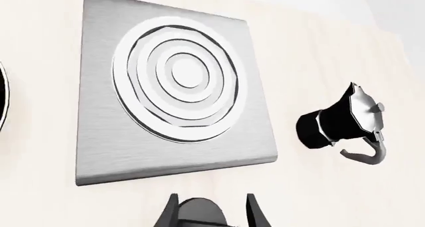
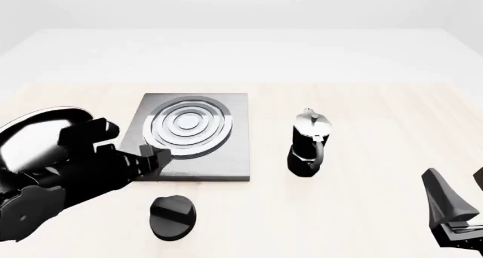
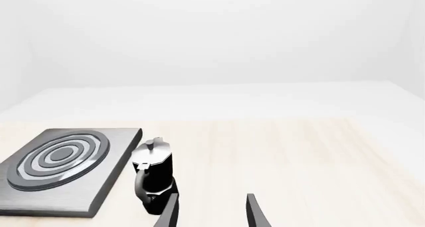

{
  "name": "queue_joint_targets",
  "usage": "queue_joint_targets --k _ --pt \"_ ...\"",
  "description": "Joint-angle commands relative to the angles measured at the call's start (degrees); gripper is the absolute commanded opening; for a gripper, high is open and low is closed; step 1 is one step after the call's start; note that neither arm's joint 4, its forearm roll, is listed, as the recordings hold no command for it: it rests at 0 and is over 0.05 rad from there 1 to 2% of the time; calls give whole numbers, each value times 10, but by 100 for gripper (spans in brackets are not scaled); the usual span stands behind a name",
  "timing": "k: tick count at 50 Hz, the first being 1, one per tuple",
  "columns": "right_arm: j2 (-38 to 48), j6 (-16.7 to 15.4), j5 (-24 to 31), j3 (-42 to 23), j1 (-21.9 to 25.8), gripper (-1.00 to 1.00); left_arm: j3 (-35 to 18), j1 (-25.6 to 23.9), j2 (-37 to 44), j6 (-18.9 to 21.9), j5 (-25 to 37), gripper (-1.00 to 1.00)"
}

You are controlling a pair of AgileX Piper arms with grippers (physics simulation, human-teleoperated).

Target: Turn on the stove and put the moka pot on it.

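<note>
Here the moka pot (image 2: 308,142) stands beside the stove (image 2: 192,134) (both pincers apart, empty).

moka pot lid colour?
Silver, on a black body. The moka pot lid shows best in the front view.

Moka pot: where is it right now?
In the front view the moka pot stands upright on the table, just right of the stove and apart from it, handle toward the camera.
</note>
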Motion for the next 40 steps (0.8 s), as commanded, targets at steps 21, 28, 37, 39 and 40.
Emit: queue_joint_targets --k 21,28,37,39,40 --pt "4 -2 -15 0 8 100 -86 148 -413 226 139 100" --pt "2 -2 -18 0 10 100 -45 181 -497 245 124 100" --pt "-6 -9 -20 -1 15 100 1 191 -594 281 127 100" --pt "-9 -9 -18 -2 16 100 12 191 -611 261 128 100" --pt "-10 -9 -18 -2 16 100 18 192 -622 253 129 100"
